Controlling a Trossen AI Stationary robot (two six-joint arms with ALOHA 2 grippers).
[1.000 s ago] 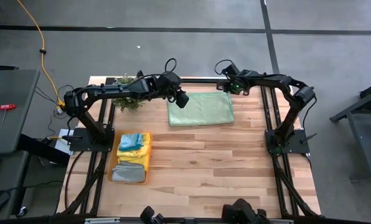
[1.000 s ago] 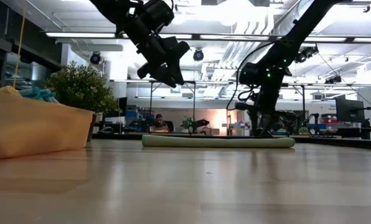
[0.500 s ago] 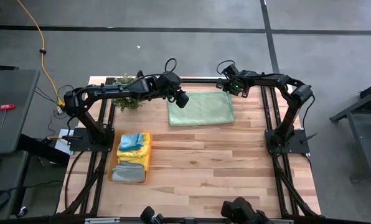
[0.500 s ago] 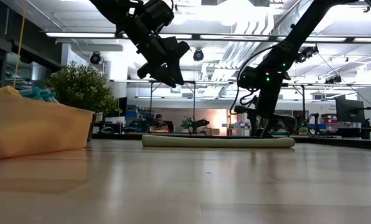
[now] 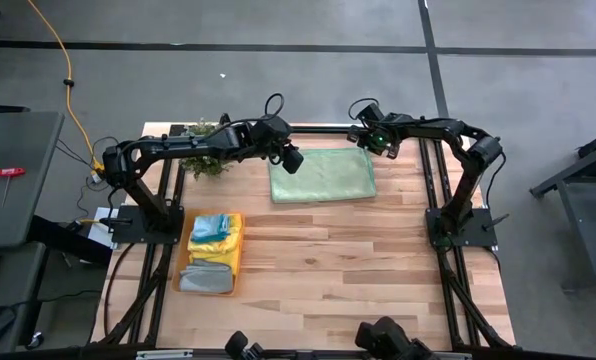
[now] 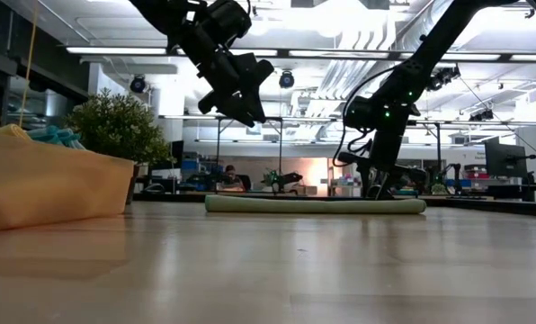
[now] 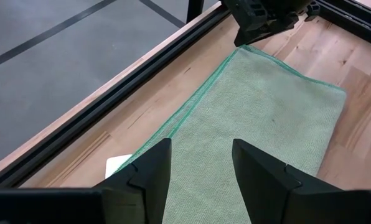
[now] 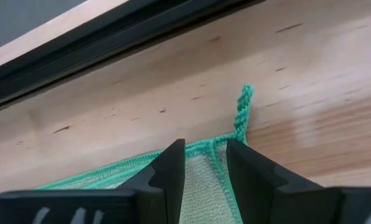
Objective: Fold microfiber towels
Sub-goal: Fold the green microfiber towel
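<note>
A pale green towel [image 5: 323, 175] lies folded and flat on the table's far middle; its green-stitched edge shows in the left wrist view [image 7: 260, 118]. My left gripper [image 5: 294, 160] hangs open above the towel's far left corner, clear of it [image 6: 250, 117]. My right gripper [image 5: 364, 145] is down at the towel's far right corner [image 8: 204, 168], open by a narrow gap, one finger on each side of the stitched corner. A twisted thread tail [image 8: 243, 109] sticks out from that corner onto the wood. My right gripper points steeply down from above at the towel's far right corner [image 8: 220, 144], which lies flat on the table between its two fingertips. I cannot tell whether the fingertips touch the cloth.
An orange tray [image 5: 240, 240] at the near left holds yellow, blue and grey towels. A bushy green plant [image 5: 213, 168] stands at the far left under my left arm. A black frame rail [image 5: 318, 130] runs along the far edge just behind the towel. Bare wood lies toward the near edge.
My right gripper has rolled a little about its own pointing line while staying over the towel's far right corner. The towel has not moved.
</note>
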